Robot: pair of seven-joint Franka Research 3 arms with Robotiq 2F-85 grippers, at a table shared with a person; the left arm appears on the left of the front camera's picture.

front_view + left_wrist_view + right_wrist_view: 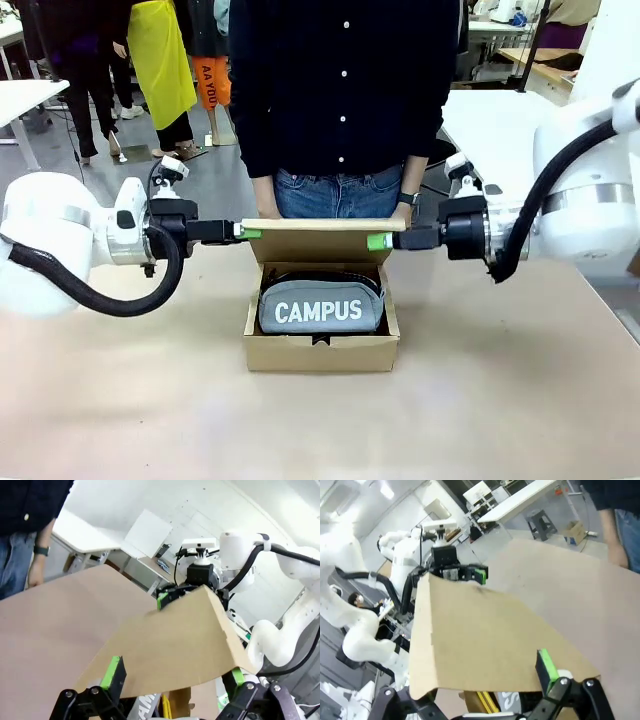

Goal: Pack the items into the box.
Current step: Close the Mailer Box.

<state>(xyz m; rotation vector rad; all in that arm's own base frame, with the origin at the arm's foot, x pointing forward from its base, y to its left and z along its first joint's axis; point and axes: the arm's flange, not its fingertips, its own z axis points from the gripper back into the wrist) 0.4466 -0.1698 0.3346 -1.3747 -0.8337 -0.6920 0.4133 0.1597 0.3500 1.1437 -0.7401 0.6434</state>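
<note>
The box (320,350) is set mid-table, with the pouch (320,306) lying inside it. Its lid (322,226) is tilted up at the back of the opening. The left end of the lid is by the left gripper (247,232), the right end by the right gripper (382,240). A person (340,100) is seen standing at the far side, just behind the box.

Brown cardboard box (320,352) open at table centre, flap lid (322,226) raised; grey-blue CAMPUS pouch (320,306) inside (zip up).
</note>
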